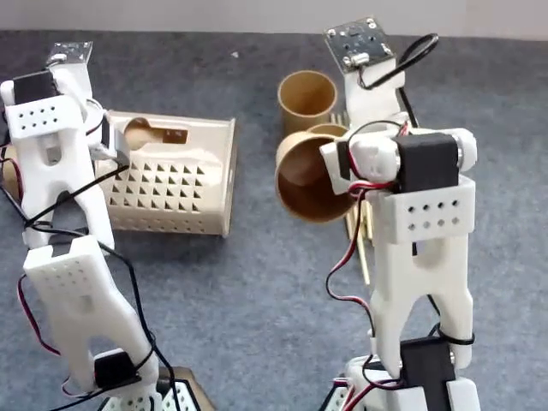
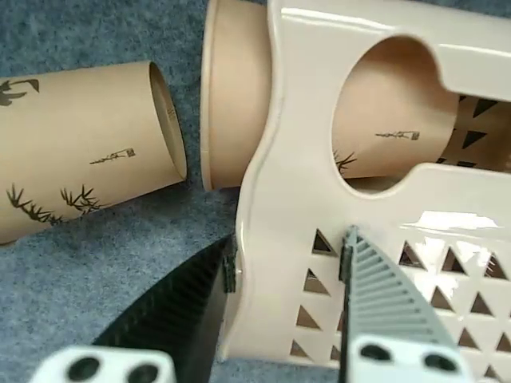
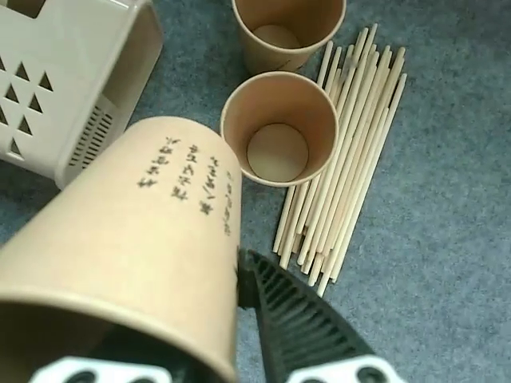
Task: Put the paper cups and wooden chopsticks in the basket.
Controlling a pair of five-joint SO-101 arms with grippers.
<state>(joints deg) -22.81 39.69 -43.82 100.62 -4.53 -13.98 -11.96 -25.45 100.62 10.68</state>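
Observation:
The cream basket lies tipped on the grey carpet. My left gripper is open at the edge of its open end, one finger past the edge and the other over the holed side. One paper cup lies inside the basket, its rim poking out. Another cup lies on the carpet just beside it. My right gripper is shut on the rim of a third cup and holds it tilted above the carpet. Two more cups stand upright next to a bundle of wooden chopsticks.
The chopsticks run partly under the right arm. There is open carpet in front of the basket, between the two arms. A circuit board is mounted at the back right, with a black cable looping from it.

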